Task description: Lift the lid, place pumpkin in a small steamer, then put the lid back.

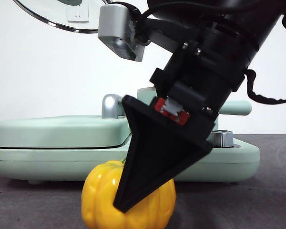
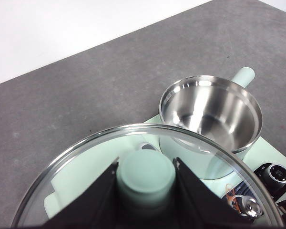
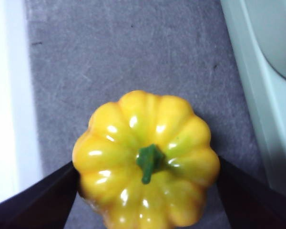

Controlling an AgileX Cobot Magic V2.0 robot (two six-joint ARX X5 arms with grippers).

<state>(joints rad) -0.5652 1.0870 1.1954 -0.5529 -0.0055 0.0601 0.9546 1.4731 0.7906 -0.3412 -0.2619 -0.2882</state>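
Pumpkin (image 3: 145,160) sits on the grey worktop (image 3: 133,47), just in front of the flat mint-green griddle (image 1: 57,143), and your right pincer (image 3: 145,191) straddles it with its black jaws spread wide, one at each flank. You cannot tell from the right wrist view whether either jaw actually touches the glossy ribs; the lower rim of the pumpkin is cut off at the frame edge there. In the front view a big dark jaw crosses the fruit and hides much of its right half, and only a sliver of its green stem is visible.

Your left pincer (image 2: 145,191) is closed on the mint-green knob (image 2: 145,174) of the lid (image 2: 86,157), which hangs in the air; only a curved slice of its steel rim shows at the top left of the front view. Below it, the small steamer (image 2: 209,114) stands uncovered, its steel bowl bare inside, its side handle (image 2: 243,76) partly hidden behind the rim. In the front view the arm blocks nearly all of the pot, leaving just the handle tip poking out at the right.
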